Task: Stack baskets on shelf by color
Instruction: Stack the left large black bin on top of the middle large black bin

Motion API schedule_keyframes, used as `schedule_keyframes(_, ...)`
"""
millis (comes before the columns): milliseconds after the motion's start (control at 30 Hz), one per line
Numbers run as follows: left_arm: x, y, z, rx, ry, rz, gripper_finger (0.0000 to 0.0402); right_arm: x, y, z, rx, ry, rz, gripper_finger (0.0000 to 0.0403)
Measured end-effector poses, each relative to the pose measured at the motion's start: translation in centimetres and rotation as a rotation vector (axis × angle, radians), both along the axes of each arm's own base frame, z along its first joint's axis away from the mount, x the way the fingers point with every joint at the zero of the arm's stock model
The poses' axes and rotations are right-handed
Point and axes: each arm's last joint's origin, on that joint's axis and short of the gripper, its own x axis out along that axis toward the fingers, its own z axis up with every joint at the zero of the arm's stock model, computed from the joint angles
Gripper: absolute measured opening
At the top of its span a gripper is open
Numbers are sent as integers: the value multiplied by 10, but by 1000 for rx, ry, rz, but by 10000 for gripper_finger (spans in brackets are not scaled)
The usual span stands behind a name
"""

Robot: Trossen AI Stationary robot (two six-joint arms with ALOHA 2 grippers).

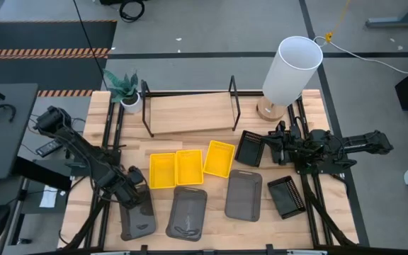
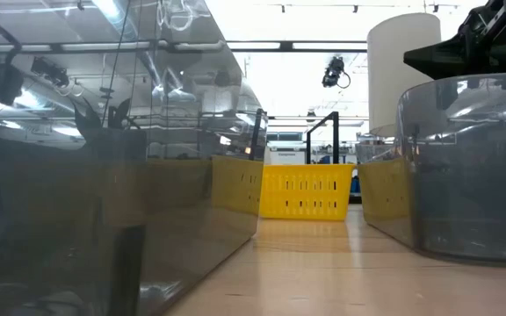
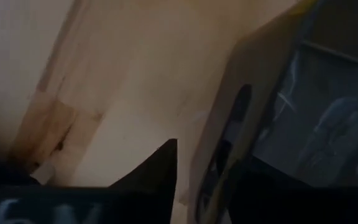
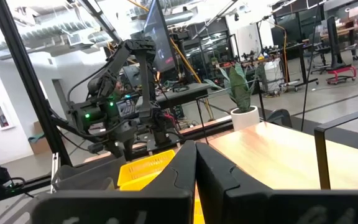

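In the high view three yellow baskets lie side by side mid-table, with three dark grey baskets nearer the near edge. Two black perforated baskets lie on the right. The shelf stands bare toward the far edge. My left gripper is open at the far end of the leftmost grey basket. In the left wrist view one finger stands outside that basket's end wall, apart from it, and the other shows inside. My right gripper is shut, beside the far black basket, level above the table.
A tall white lamp stands on a wooden base at the shelf's right end. A small potted plant stands at its left end. Bare table lies between the shelf and the yellow baskets. The low view looks between two grey baskets at a yellow basket.
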Motion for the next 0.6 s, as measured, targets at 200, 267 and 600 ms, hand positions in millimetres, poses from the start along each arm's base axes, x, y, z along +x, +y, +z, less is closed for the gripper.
schedule_keyframes(200,2,-3,-2,-26,14,-6,43,0,0,0,0,0,0,16)
schedule_keyframes(267,2,-4,-2,-38,22,-10,15,0,0,0,0,0,0,16)
schedule_keyframes(600,2,-7,-2,-103,53,-14,5,0,0,0,0,0,0,16)
